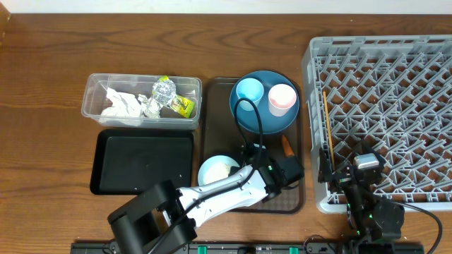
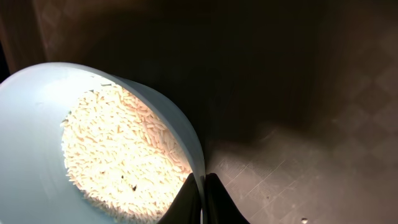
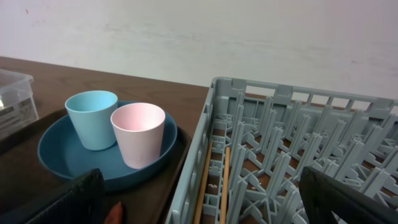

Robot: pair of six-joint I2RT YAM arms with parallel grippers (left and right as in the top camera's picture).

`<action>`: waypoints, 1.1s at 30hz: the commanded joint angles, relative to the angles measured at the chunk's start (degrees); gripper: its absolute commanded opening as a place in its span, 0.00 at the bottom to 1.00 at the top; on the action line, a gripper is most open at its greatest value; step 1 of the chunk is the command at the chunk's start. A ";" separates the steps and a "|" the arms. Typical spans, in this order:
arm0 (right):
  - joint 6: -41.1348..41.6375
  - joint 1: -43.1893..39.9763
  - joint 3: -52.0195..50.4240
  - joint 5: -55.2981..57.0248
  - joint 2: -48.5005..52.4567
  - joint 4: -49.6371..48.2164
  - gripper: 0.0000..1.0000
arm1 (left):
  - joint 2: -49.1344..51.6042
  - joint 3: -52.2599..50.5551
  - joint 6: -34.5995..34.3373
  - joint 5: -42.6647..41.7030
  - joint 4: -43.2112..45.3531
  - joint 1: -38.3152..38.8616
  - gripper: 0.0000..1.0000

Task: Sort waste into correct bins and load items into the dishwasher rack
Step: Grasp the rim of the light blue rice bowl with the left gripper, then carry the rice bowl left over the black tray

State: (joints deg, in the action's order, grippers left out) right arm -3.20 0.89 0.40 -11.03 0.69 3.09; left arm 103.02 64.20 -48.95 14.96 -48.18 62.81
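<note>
Napkins (image 1: 121, 104), foil (image 1: 162, 89), wrapper (image 1: 182, 105) in clear tub (image 1: 92, 88); rice bowl (image 2: 37, 99) clamped by left gripper (image 2: 203, 183), right gripper (image 3: 214, 196) agape; blue cup (image 1: 248, 90), pink cup (image 1: 282, 97), plate (image 1: 261, 121), carrot (image 1: 287, 147) pending.

Our left arm (image 1: 212, 194) stretches low from the near left corner out to the right, wrist bent. Our left tool (image 2: 200, 198) is closed, its dark fingers (image 2: 219, 204) pinching the rim of the bowl (image 2: 37, 124). Our right arm (image 1: 374, 212) sits folded close to its base. Our right tool (image 3: 202, 183) is spread wide and grips nothing.
</note>
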 commanded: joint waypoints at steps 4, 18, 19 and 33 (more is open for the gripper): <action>-0.50 0.26 -0.09 0.09 -0.31 0.17 0.99 | -1.66 -0.44 3.58 0.52 -1.27 -0.15 0.06; -0.50 0.26 -0.09 0.09 -0.31 0.17 0.99 | -21.38 -0.44 9.62 -0.13 -3.50 -9.77 0.06; -0.50 0.26 -0.09 0.09 -0.31 0.17 0.99 | -22.97 -0.44 10.49 -0.72 -3.65 -11.43 0.06; -0.50 0.26 -0.09 0.09 -0.31 0.17 0.99 | -30.36 -0.46 31.45 -24.94 -4.87 -46.05 0.06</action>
State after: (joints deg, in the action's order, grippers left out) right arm -3.20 0.89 0.40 -11.03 0.69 3.09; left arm 73.01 64.10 -26.48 0.03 -52.71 23.00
